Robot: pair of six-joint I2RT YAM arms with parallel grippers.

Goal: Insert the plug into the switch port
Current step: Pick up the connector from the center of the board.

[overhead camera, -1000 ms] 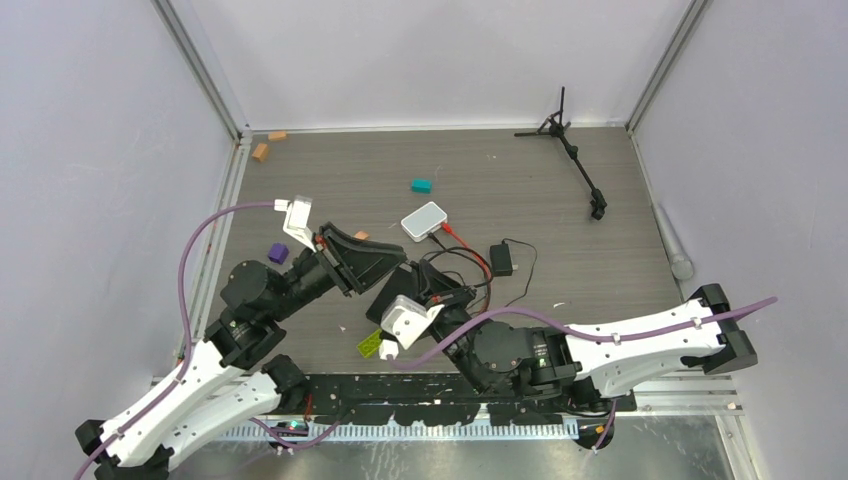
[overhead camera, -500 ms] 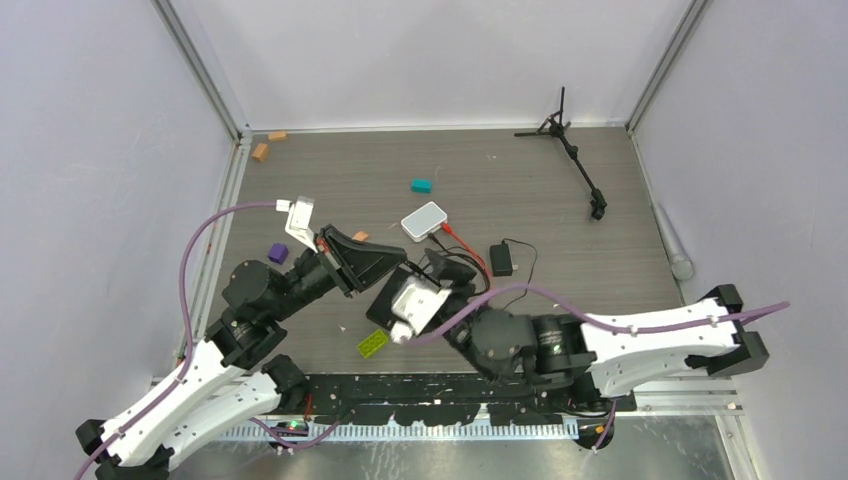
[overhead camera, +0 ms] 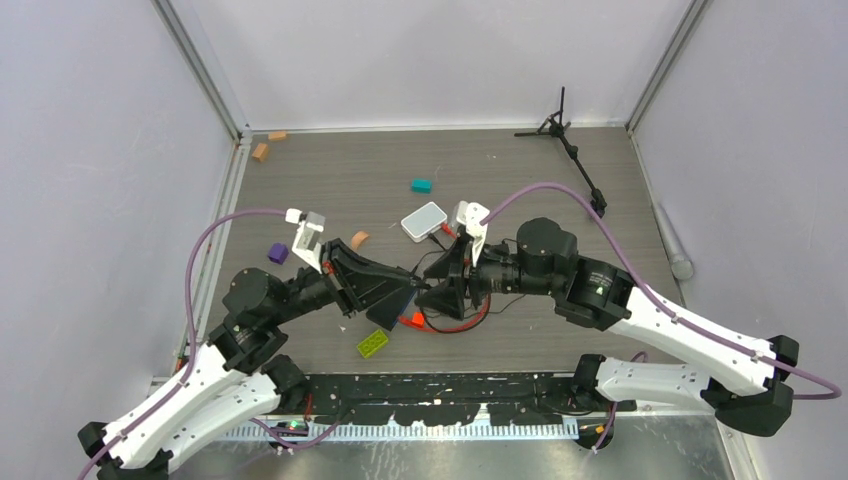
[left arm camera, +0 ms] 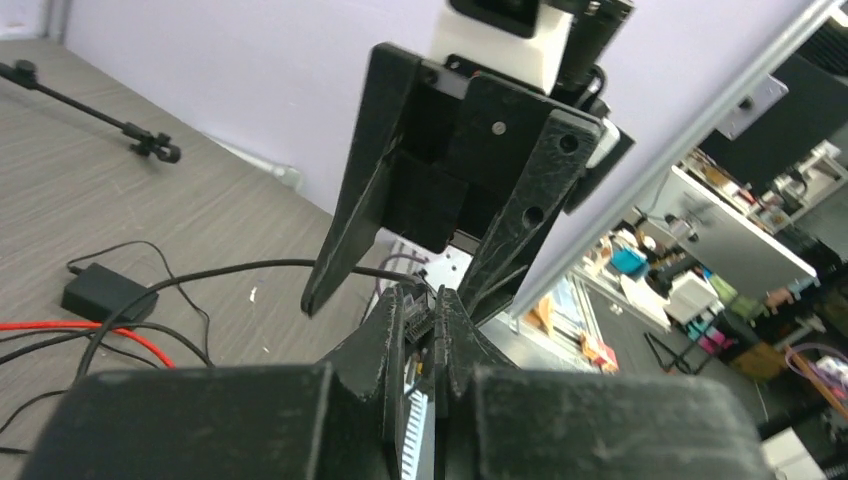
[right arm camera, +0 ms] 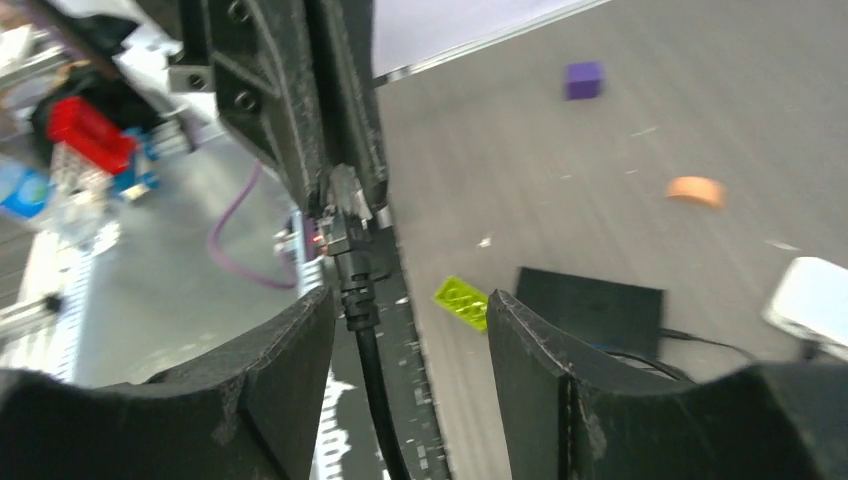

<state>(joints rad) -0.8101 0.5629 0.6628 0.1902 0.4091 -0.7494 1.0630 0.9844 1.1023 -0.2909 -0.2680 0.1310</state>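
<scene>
The plug (right arm camera: 345, 215), a small clip connector with a ribbed black boot, is pinched between the tips of my left gripper (left arm camera: 420, 300) and held above the table. Its black cable (right arm camera: 370, 370) hangs down through the wide gap of my right gripper (right arm camera: 410, 298), which is open and touches nothing. In the top view the left gripper (overhead camera: 408, 284) and right gripper (overhead camera: 428, 290) meet tip to tip over the table's front middle. A flat black box (overhead camera: 385, 313) lies under them and a white box (overhead camera: 424, 220) behind. I cannot tell which is the switch. No port shows.
A red-orange cable (overhead camera: 455, 327) loops on the table beneath the grippers. A black power brick (left arm camera: 100, 290) lies with its thin wire. Loose pieces lie around: a green brick (overhead camera: 373, 343), a purple block (overhead camera: 278, 253), an orange piece (overhead camera: 360, 238), a teal block (overhead camera: 421, 185). A black tripod (overhead camera: 570, 150) lies at the back right.
My left gripper has shut on the plug. My right gripper has let go and opened, and its wrist has turned.
</scene>
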